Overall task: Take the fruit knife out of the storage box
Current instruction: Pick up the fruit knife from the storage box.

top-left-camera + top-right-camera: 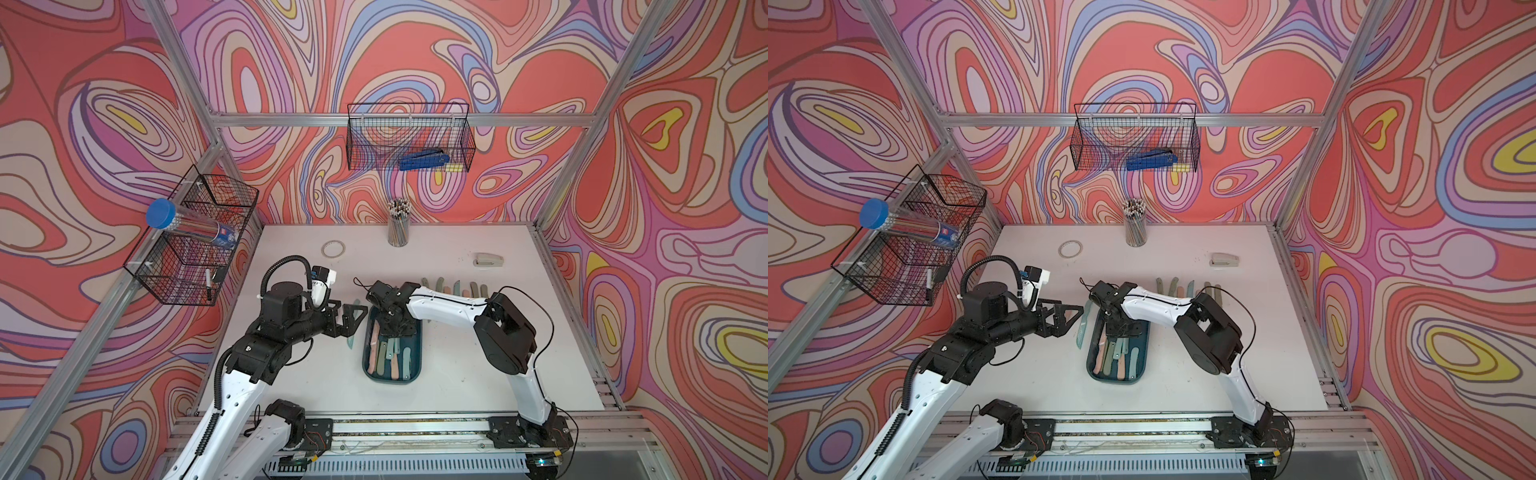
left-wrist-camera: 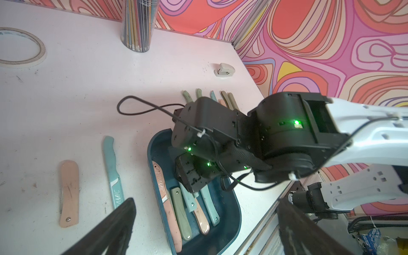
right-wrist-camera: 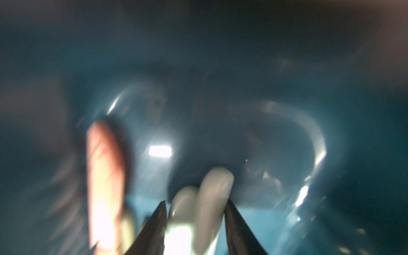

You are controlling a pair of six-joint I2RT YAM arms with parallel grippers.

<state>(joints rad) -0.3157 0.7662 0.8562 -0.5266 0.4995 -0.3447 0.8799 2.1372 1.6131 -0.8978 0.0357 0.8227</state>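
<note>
Teal plastic storage box [image 1: 417,350], round-cornered, holds smooth pastel fruit knives [image 2: 168,210]

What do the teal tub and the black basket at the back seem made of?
Storage box: probably moulded plastic, glossy; rounded corners and bright glints on its walls. Back basket: thin black wire grid, likely coated metal; you see through it.

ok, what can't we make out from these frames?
Right gripper grip: the right wrist view is blurred, so contact with the pale handles is unclear.
Storage box far end: hidden under the right arm in both top views.
Knife row: partly behind that arm, count unclear.
</note>
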